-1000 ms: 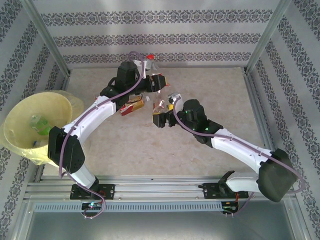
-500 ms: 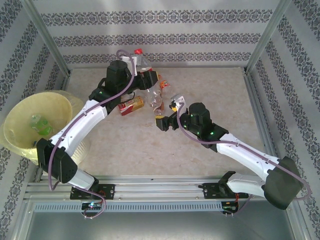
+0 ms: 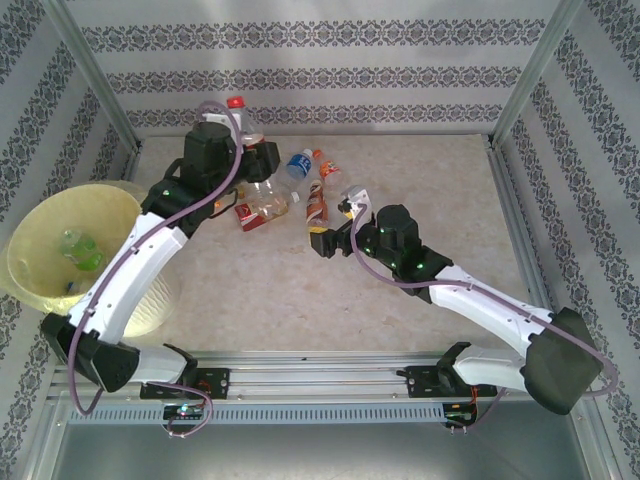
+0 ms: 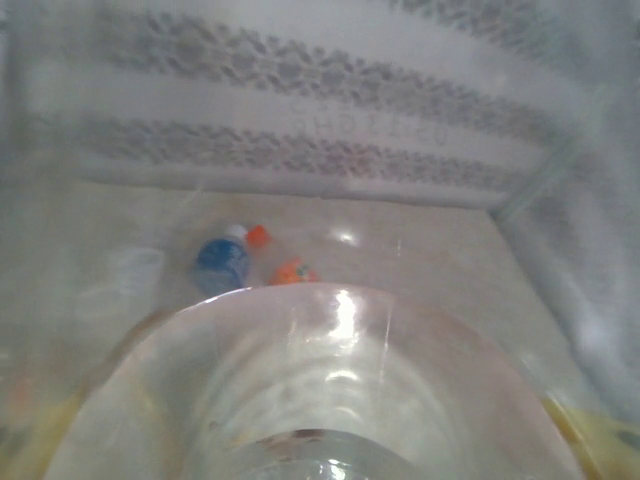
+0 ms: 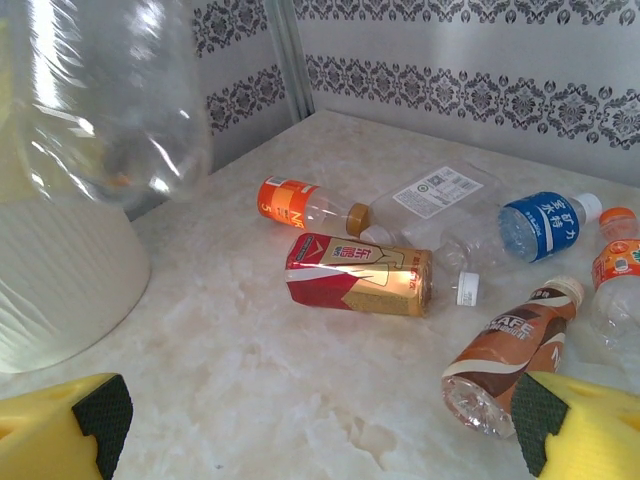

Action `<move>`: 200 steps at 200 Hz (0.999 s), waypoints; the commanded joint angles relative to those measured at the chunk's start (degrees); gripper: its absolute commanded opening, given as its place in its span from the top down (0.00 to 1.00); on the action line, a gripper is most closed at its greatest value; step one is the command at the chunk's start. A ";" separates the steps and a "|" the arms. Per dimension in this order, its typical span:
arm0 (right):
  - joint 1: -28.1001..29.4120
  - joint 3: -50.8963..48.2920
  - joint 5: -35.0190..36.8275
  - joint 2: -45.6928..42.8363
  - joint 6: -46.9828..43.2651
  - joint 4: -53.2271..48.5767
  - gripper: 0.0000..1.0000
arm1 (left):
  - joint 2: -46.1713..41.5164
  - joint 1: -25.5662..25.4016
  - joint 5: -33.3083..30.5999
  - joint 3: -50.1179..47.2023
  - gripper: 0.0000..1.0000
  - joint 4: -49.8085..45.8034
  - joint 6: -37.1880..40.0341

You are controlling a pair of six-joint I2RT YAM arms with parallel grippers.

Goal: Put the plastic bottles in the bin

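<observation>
My left gripper (image 3: 260, 160) is shut on a clear plastic bottle with a red cap (image 3: 238, 103), held above the table's back left. That bottle's wall (image 4: 330, 380) spreads over the lower left wrist view, and the bottle (image 5: 110, 100) hangs at upper left in the right wrist view. The pale-yellow bin (image 3: 40, 240) stands at the left with a green bottle (image 3: 80, 248) inside. Several bottles lie on the table: blue-labelled (image 3: 297, 165) (image 5: 545, 225), red-and-gold (image 3: 262, 210) (image 5: 360, 275), brown (image 3: 316, 200) (image 5: 510, 345), orange-labelled (image 5: 300, 203). My right gripper (image 3: 335, 228) (image 5: 320, 420) is open just short of them.
The bin's wall (image 5: 60, 270) stands to the left of the lying bottles. A flattened clear bottle with a white label (image 5: 440, 195) and an orange bottle (image 5: 615, 265) lie at the back. Patterned walls and metal posts (image 3: 520, 90) close in the table.
My left arm has swung left with the red-capped bottle, away from the pile and nearer the bin. The right gripper has shifted slightly and stays open.
</observation>
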 commanded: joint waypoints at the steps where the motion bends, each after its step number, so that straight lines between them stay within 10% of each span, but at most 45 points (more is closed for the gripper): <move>1: -0.26 0.06 0.52 0.92 0.47 4.97 0.02 | -3.57 0.86 -8.48 4.12 0.38 -7.58 4.29; 131: -0.82 2.99 1.27 3.82 0.26 6.82 0.02 | -11.00 3.16 -47.35 13.97 0.38 -19.47 15.34; 200: -0.77 3.10 0.73 3.76 0.29 6.23 0.02 | -12.47 22.98 -43.73 11.48 0.38 -23.57 13.33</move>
